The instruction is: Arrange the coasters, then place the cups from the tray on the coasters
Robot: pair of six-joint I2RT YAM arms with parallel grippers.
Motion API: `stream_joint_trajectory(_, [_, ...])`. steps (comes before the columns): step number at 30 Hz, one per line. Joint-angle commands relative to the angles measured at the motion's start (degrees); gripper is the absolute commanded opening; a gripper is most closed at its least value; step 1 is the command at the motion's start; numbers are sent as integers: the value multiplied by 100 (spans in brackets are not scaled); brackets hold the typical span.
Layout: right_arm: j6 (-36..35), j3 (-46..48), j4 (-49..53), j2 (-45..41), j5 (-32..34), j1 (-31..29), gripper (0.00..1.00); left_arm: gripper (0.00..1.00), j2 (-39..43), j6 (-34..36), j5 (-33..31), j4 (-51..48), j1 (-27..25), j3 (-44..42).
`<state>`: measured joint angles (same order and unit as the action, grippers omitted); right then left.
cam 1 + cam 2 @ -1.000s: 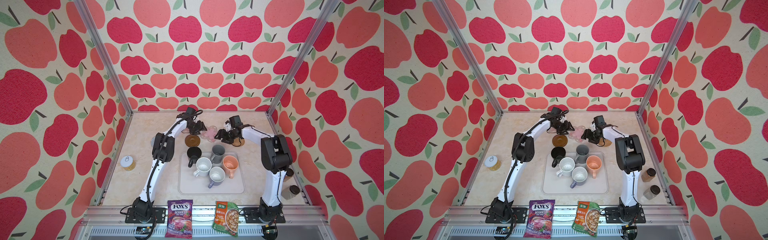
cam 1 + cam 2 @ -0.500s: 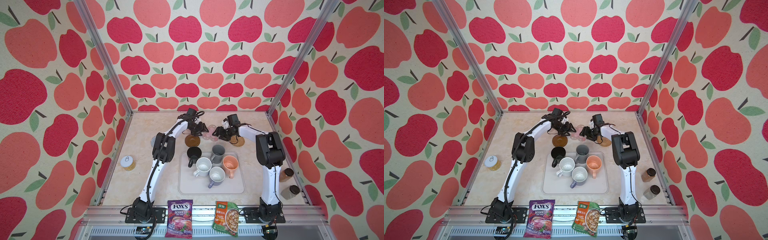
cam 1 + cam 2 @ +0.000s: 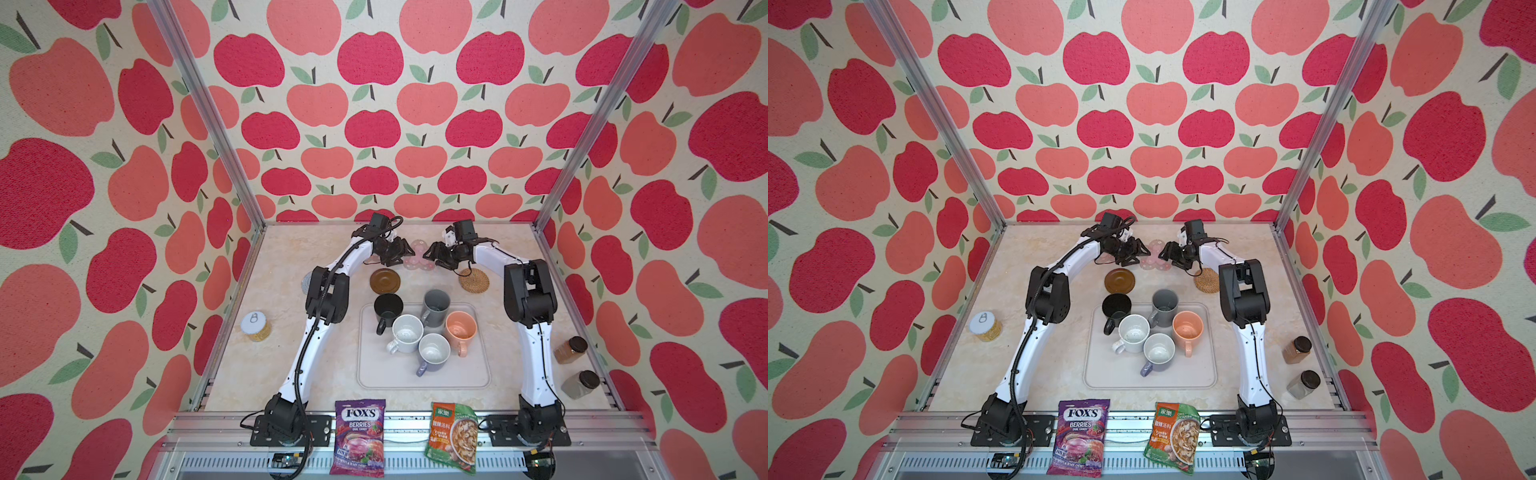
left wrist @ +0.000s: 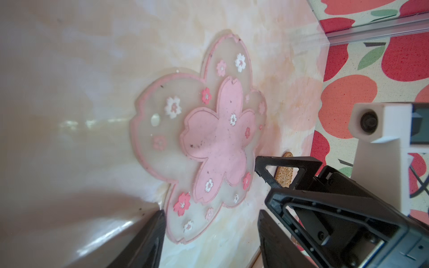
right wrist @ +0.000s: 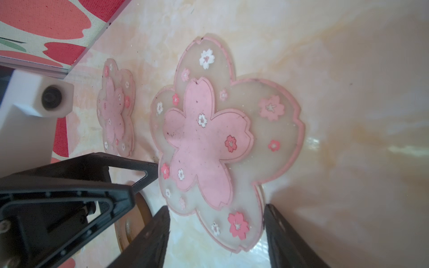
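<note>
A pink flower coaster (image 3: 415, 261) (image 5: 216, 139) (image 4: 209, 130) lies flat at the back centre. My left gripper (image 3: 400, 252) (image 4: 210, 222) and right gripper (image 3: 432, 254) (image 5: 216, 222) face each other across it, both open, each straddling a petal. A second pink coaster (image 5: 116, 109) lies behind the left gripper. The brown disc (image 3: 385, 281), rattan round (image 3: 474, 281) and grey woven coaster (image 3: 306, 283), half hidden by the left arm, lie nearer. On the tray (image 3: 424, 376) stand the black (image 3: 388, 308), dark grey (image 3: 436, 306), peach (image 3: 460, 328), speckled white (image 3: 407, 331) and lavender (image 3: 434, 352) cups.
A tin can (image 3: 255, 327) stands at the left wall. Two lidded spice jars (image 3: 571, 350) (image 3: 581, 384) stand at the right wall. Two snack bags (image 3: 359, 440) (image 3: 453, 436) lie on the front rail. The apple-patterned back wall is close behind both grippers.
My right gripper has moved left and back, from beside the rattan coaster to the pink flower coaster. The left gripper has hardly shifted. The cups have not moved.
</note>
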<state>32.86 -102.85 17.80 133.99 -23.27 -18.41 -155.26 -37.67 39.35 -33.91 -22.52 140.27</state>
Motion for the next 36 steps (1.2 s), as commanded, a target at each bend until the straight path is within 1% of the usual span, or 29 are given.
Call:
stream_joint_trajectory(1, [81,-225,346,385,-19,-9,67,66,-444,-310,-202,384,43,177])
stream_joint_trajectory(13, [121,-1585,654,1119,67,188,67,66,-921,-948,-59,1123,148,746])
stream_joint_trajectory(17, [128,-1762,733,1178,57,232,67,66,-989,-1023,-74,1200,153,853])
stream_joint_trajectory(21, [53,-1561,742,1019,100,240,67,66,-942,-995,-110,1166,176,853])
stream_joint_trajectory(26, [-59,-1010,578,534,224,302,68,66,-586,-546,-234,805,161,844])
stream_joint_trajectory(32, [-345,-475,452,-211,416,368,70,66,83,125,-296,300,179,726])
stream_joint_trajectory(34, [-463,-305,457,-463,492,370,70,66,366,298,-264,178,170,549])
stream_joint_trajectory(36, [-587,-95,508,-760,549,365,70,66,740,499,-244,71,169,198])
